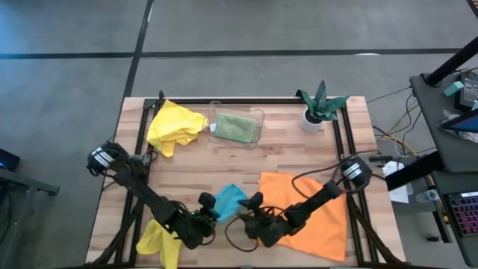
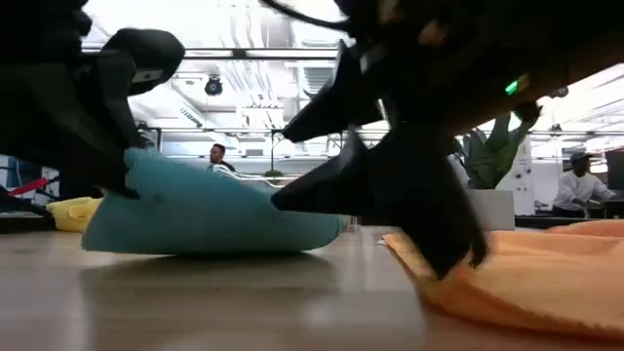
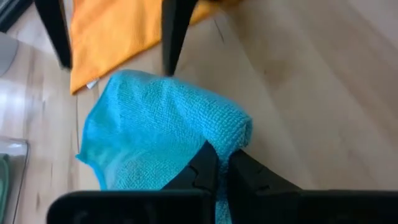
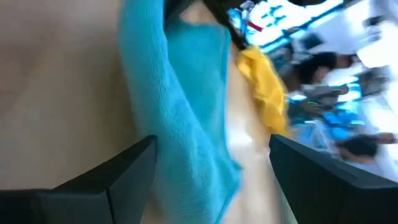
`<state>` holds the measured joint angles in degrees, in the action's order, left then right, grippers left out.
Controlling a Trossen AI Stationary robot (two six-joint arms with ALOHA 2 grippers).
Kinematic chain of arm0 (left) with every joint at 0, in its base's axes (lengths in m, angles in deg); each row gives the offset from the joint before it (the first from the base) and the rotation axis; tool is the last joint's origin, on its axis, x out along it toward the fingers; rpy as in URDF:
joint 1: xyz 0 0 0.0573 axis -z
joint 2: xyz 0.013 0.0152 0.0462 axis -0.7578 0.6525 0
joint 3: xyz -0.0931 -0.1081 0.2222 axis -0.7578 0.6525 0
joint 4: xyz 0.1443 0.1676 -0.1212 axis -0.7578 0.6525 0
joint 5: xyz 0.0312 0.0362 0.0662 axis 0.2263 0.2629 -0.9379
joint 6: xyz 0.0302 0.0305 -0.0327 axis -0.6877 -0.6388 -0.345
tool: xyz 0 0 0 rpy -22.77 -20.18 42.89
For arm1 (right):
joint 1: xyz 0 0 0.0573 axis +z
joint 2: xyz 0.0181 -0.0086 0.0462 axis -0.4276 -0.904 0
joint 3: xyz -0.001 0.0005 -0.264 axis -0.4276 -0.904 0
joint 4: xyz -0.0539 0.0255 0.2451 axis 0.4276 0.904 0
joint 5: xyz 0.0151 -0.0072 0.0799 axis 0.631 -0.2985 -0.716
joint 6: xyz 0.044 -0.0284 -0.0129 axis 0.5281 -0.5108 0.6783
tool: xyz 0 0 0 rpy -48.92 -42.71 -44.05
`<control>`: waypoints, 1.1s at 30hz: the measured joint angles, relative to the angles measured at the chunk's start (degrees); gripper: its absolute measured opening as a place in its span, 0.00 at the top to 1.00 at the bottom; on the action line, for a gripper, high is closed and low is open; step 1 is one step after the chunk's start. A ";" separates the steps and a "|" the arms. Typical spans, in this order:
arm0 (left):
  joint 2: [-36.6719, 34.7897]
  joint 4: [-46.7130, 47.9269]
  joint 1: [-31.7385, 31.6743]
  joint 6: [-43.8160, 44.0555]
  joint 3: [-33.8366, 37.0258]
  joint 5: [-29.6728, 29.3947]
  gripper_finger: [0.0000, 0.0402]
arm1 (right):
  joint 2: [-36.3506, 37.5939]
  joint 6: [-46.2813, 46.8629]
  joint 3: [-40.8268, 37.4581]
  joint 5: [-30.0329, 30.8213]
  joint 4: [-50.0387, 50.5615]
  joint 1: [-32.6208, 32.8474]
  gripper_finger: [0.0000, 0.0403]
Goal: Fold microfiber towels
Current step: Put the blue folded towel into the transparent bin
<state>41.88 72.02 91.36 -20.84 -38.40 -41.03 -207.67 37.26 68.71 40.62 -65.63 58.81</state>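
A turquoise towel [image 1: 228,199] lies bunched near the table's front edge, between my two grippers. My left gripper [image 3: 224,163] is shut on its left end. My right gripper [image 4: 211,152] stands open at the towel's right end, one finger on either side of the cloth [image 4: 180,124]; I cannot tell whether it touches. An orange towel [image 1: 310,213] lies spread under the right arm. One yellow towel [image 1: 160,240] lies at the front left and another [image 1: 176,125] at the far left. A green towel [image 1: 236,127] lies in a clear tray. My left gripper pinches a rounded fold of the turquoise towel [image 3: 235,138] between its two fingers, at the towel's left end. The fingers slant down from the table's left side. The held end [image 2: 136,164] is raised, and the rest of the towel [image 2: 224,234] rests on the table.
The clear tray [image 1: 259,119] stands at the far middle, and a small plant in a white pot [image 1: 317,112] at the far right. Bare wood [image 1: 224,164] lies across the table's middle. People show in the room beyond the table.
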 joint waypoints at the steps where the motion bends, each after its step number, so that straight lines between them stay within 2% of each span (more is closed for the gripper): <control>1: -0.33 -0.08 0.00 0.00 -0.02 0.00 1.00 | -0.98 -1.50 0.93 1.47 0.23 0.00 0.26; 4: -1.31 -0.18 -0.01 -0.02 -0.03 0.00 1.00 | -2.41 -2.08 3.07 0.66 2.15 -0.11 0.26; 11: -2.47 -0.20 -0.12 -0.24 -0.09 -0.07 1.00 | -1.98 10.52 6.75 -2.20 15.90 -0.36 0.29; 18: -2.54 -0.24 -0.13 -0.30 -0.07 -0.24 1.00 | -0.79 15.94 7.72 -12.26 18.51 -0.15 0.33; 21: -2.58 -0.57 -0.13 -0.40 -0.07 -0.24 1.00 | -1.03 16.08 7.55 -11.53 18.66 -0.32 0.35; 26: -2.58 -1.32 -0.13 -0.56 -0.07 0.12 1.00 | -1.12 15.80 7.00 -6.17 18.59 -0.80 0.35; 33: -2.58 -1.70 -0.13 -0.57 -0.07 0.26 1.00 | -1.12 17.63 6.80 -6.70 19.43 -2.35 0.35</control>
<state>39.30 70.32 91.23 -21.41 -38.46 -40.77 -208.79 54.90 75.51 33.92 -46.20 56.47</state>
